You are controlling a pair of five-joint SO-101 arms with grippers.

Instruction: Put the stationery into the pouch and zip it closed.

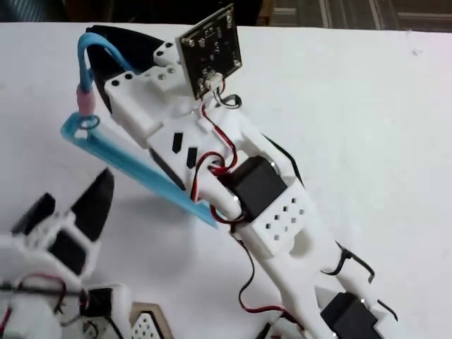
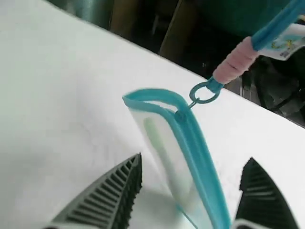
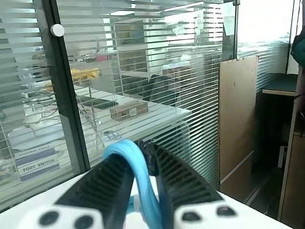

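White tabletop (image 1: pixel 367 106) spreads wide beyond our arms. Our left gripper (image 2: pixel 193 162) stands open astride the blue-edged pouch (image 2: pixel 198 143), a pale green item (image 2: pixel 155 138) inside; our right gripper (image 3: pixel 143 162) clamps its blue strap (image 3: pixel 138 167).

The pouch (image 2: pixel 164 157) is glossy translucent plastic, the table (image 2: pixel 57 95) smooth matt.

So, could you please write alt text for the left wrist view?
A clear pouch with a blue zipper edge sits inside the open left tool, over a white table. A blue strap is hooked to its zipper ring.
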